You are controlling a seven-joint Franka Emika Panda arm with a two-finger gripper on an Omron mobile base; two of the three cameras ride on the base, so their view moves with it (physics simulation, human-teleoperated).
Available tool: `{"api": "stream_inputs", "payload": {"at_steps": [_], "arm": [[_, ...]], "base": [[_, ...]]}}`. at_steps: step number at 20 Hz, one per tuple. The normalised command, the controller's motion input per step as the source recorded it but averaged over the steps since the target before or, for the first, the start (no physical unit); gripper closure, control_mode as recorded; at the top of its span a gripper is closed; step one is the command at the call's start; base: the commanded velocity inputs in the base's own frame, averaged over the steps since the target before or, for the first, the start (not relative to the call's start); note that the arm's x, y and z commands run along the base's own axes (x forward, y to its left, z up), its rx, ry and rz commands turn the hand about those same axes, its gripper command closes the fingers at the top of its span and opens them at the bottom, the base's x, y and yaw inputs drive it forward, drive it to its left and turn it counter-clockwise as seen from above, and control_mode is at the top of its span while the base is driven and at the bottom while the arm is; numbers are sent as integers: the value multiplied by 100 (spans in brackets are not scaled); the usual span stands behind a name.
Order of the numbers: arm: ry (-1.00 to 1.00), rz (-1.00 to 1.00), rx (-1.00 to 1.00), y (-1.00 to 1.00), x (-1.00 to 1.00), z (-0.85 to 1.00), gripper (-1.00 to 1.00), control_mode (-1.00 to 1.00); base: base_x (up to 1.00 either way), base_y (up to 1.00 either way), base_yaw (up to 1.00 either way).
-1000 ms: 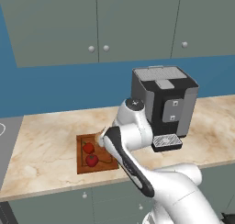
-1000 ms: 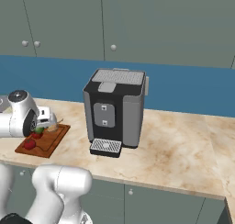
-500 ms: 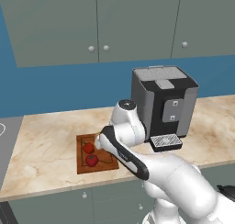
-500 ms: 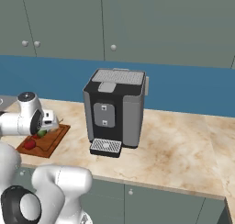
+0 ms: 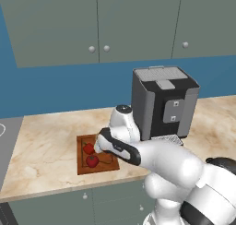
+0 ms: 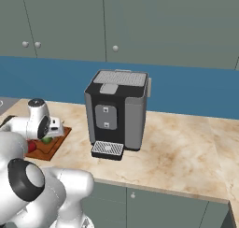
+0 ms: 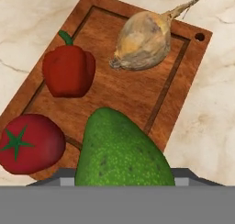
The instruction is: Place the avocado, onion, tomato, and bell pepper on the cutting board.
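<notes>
closest to my camera is the glossy dark-green oval avocado (image 7: 124,149), hanging above the near edge of the flat reddish-brown wooden cutting board (image 7: 137,87) — my fingertips are hidden behind it, so i can't tell for sure how my two-finger gripper (image 6: 52,131) is set, though the fruit looks carried. to finish well i'd lower it over the bare middle of the board, inside the groove, clear of its neighbours, and let go low so it doesn't roll. beside it the round red tomato (image 7: 28,143) sits at the board's near corner; further on, the red bell pepper (image 7: 69,70); beyond, the tan-yellow onion (image 7: 143,38) with its pale stalk. since a second ago my arm has swung further over the board — the vegetables haven't moved.
</notes>
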Motion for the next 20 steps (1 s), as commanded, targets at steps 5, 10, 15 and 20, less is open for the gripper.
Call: {"api": "stream_inputs", "payload": {"at_steps": [5, 10, 15, 20], "arm": [[9, 0, 0, 8, 32, -30, 100, -100], [3, 0, 0, 18, 18, -17, 100, -100], [3, 0, 0, 11, 3, -23, -100, -100], [1, 0, 0, 2, 0, -12, -100, -100]], "base": [[0, 0, 0], [0, 0, 0], [0, 0, 0], [0, 0, 0]]}}
